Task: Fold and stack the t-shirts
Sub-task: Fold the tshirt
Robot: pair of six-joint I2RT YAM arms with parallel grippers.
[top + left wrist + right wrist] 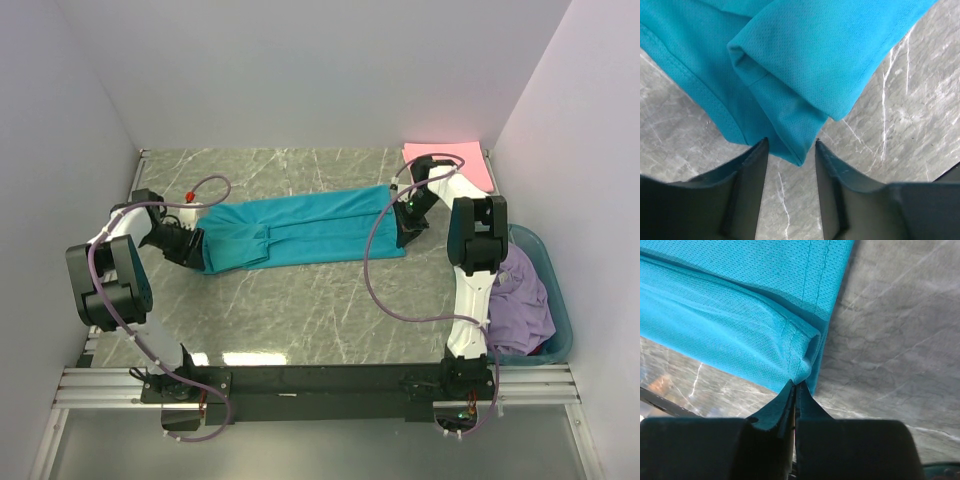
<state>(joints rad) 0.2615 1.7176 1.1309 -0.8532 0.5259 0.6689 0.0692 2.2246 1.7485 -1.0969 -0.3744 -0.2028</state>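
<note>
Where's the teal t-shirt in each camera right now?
Top external: teal t-shirt lies mid-frame, spread left to right.
Left wrist: shirt fills the upper frame, one corner between the fingers of the open left gripper.
Right wrist: shirt upper left, folded edge pinched by the right gripper.
Shared landmark: grey marble tabletop.

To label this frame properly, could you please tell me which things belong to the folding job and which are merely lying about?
Job: teal t-shirt, pink t-shirt, lavender shirt.
Lying about: teal plastic basket holding the lavender shirt.
</note>
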